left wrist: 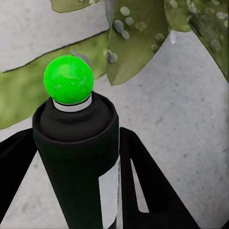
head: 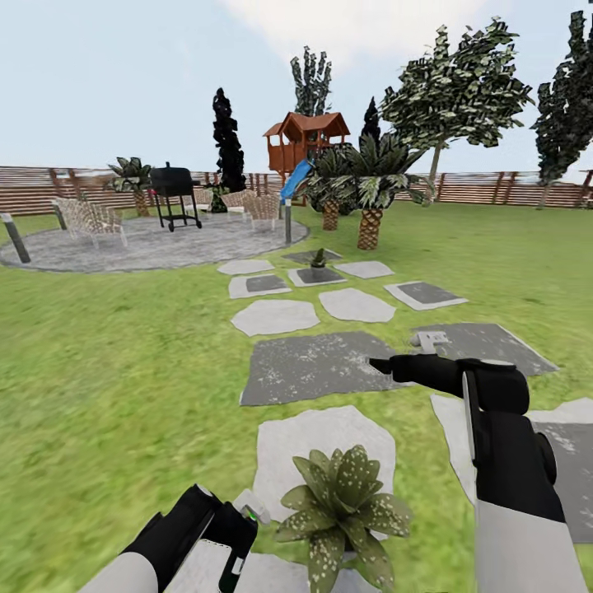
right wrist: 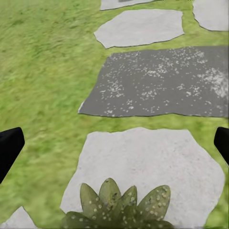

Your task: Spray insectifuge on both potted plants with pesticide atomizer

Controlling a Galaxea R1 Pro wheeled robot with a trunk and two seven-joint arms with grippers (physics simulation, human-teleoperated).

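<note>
The near potted plant (head: 342, 506) is running off the head view's bottom edge, its pot hidden under leaves. The far potted plant (head: 318, 259) is showing too small for detail. The pesticide atomizer (left wrist: 78, 143) is showing its black cap and green ball tip.

My left pincer (head: 235, 527) grips the atomizer (left wrist: 76, 143) low; my right pincer (right wrist: 114, 143), fingers spread, extends forward at mid-height.
</note>
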